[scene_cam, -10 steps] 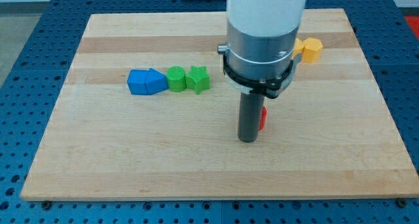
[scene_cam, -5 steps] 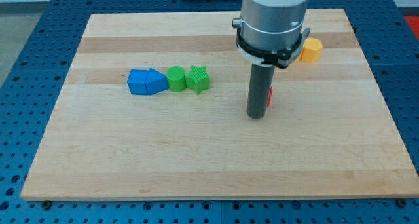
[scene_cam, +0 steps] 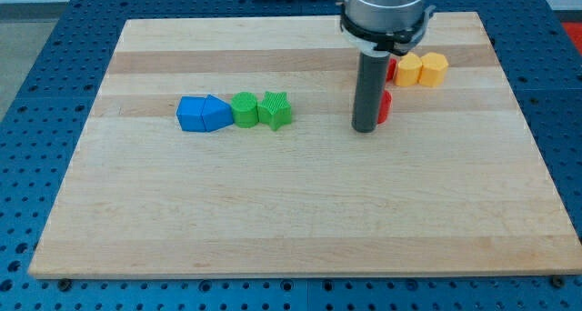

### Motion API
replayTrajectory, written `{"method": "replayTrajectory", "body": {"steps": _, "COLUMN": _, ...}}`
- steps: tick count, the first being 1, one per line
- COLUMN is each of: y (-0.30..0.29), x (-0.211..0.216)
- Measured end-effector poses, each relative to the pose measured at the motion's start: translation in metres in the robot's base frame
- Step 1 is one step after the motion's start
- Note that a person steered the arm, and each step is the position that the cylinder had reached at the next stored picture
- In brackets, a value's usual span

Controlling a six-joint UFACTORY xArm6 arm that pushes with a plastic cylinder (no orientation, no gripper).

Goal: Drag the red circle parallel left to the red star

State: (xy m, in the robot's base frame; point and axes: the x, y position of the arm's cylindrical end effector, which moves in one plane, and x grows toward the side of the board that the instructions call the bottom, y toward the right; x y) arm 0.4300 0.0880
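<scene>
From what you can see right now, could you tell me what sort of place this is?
Most likely a robotics lab bench. A wooden board lies on a blue perforated table, small coloured blocks such as the green star lie on it, and my tip rests beside a red block.

The arm enters from the view's top as a thick grey metallic cylinder (scene_cam: 382, 2) with a smooth, faintly shiny surface. Around its lower edge runs a black ring-shaped clamp (scene_cam: 383, 34), with small lugs sticking out at either side. Below the clamp the body narrows sharply to a straight dark grey rod (scene_cam: 368, 88), plain and matte, round in section, of one width along its length. The rod ends bluntly at the tip (scene_cam: 365, 129), flat-bottomed and unmarked.
</scene>
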Motion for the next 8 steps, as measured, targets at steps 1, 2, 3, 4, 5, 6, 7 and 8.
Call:
{"method": "replayTrajectory", "body": {"steps": 1, "y": 0.017, "x": 0.000}}
{"method": "replayTrajectory", "body": {"steps": 2, "y": 0.030, "x": 0.000}}
{"method": "replayTrajectory", "body": {"steps": 3, "y": 0.039, "x": -0.001}}
{"method": "replayTrajectory", "body": {"steps": 4, "y": 0.040, "x": -0.007}}
{"method": "replayTrajectory", "body": {"steps": 5, "y": 0.040, "x": -0.017}}
{"method": "replayTrajectory", "body": {"steps": 6, "y": 0.040, "x": -0.022}}
{"method": "replayTrajectory", "body": {"steps": 7, "y": 0.038, "x": -0.031}}
{"method": "replayTrajectory", "body": {"steps": 8, "y": 0.034, "x": -0.040}}
